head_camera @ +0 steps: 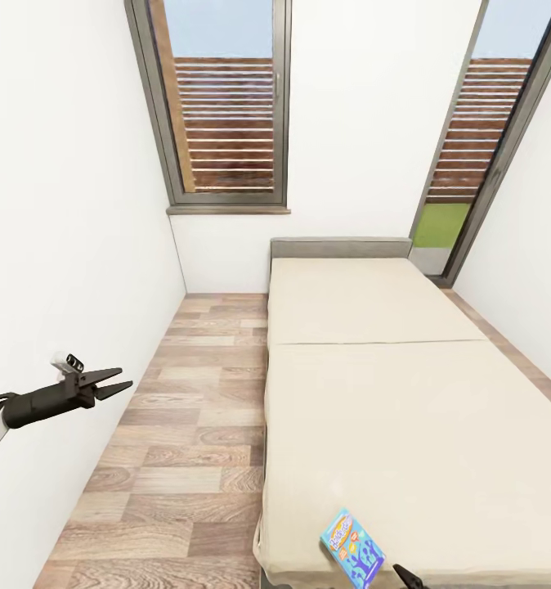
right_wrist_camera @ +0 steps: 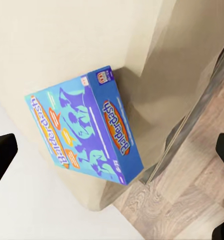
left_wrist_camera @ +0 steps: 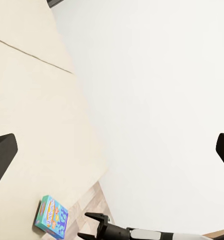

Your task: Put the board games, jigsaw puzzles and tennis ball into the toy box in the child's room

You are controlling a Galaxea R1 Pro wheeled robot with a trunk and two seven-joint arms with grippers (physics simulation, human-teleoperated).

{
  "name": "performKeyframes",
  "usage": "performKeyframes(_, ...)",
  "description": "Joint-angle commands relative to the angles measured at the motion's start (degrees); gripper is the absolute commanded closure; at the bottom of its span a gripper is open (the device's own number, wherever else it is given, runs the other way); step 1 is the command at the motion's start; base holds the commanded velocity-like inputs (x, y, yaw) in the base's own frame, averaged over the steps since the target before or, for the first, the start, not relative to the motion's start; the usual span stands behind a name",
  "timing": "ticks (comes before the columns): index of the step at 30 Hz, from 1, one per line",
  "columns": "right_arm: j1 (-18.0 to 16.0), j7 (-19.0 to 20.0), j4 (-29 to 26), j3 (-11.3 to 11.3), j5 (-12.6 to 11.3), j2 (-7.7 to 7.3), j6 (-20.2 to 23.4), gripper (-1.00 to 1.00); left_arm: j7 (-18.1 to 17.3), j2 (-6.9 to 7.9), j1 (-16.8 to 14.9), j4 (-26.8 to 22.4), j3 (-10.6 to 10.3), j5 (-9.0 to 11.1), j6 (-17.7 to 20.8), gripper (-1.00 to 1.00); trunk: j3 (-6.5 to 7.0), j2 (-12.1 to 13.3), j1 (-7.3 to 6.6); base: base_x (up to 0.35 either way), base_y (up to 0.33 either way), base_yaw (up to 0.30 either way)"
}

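A long low bed (head_camera: 406, 393) with a smooth cream-beige cover is filling the right half of the head view, its cover split by a thin seam across the middle and a low grey headboard (head_camera: 341, 247) standing against the white wall. One board game (head_camera: 352, 548), a thin flat blue box with light-blue cartoon shapes and an orange "Balderdash" banner, is lying flat on the bed near its foot-end corner, close to the edge beside the floor; the right wrist view is showing it (right_wrist_camera: 84, 127) at close range, with its darker blue side panel turned toward the bed's edge. Brown-grey wood planks are covering the floor (head_camera: 185, 425) between the bed and the left wall. The left arm is reaching out level over the floor beside that wall, its black pincer (head_camera: 116, 382) spread wide open with nothing between its pointed fingers. The right pincer (head_camera: 409, 576) is hanging just beside the box, its dark fingers standing wide apart and empty.
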Motion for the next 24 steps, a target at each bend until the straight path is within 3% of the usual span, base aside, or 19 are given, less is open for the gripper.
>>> performKeyframes(1,0.0,0.1,0.1,-0.1,-0.4,-0.02,0.5,-1.0,-0.2,0.03,0.0,0.0,-0.1,0.1,0.6,-1.0,-0.05,0.0,0.0,0.0,0.0,0.0)
performKeyframes(11,0.0,0.8,0.3,0.4,-0.1,-0.06,0.5,-1.0,-0.2,0.02,0.0,0.0,-0.1,0.1,0.6,-1.0,-0.05,0.0,0.0,0.0,0.0,0.0)
performKeyframes(14,0.0,0.9,0.3,2.3,0.0,-0.06,0.6,-1.0,-0.2,0.02,0.0,0.0,-0.1,0.1,0.6,-1.0,-0.05,0.0,0.0,0.0,0.0,0.0)
performKeyframes(20,0.0,2.1,0.3,9.5,-0.2,0.01,0.4,-1.0,-0.2,0.02,0.0,0.0,-0.1,0.1,0.6,-1.0,-0.05,0.0,0.0,0.0,0.0,0.0)
performKeyframes(24,0.0,2.9,0.3,10.5,-0.2,0.02,0.3,-1.0,-0.2,0.02,0.0,0.0,-0.1,0.1,0.6,-1.0,-0.77,-1.6,0.88,0.0,0.0,0.0)
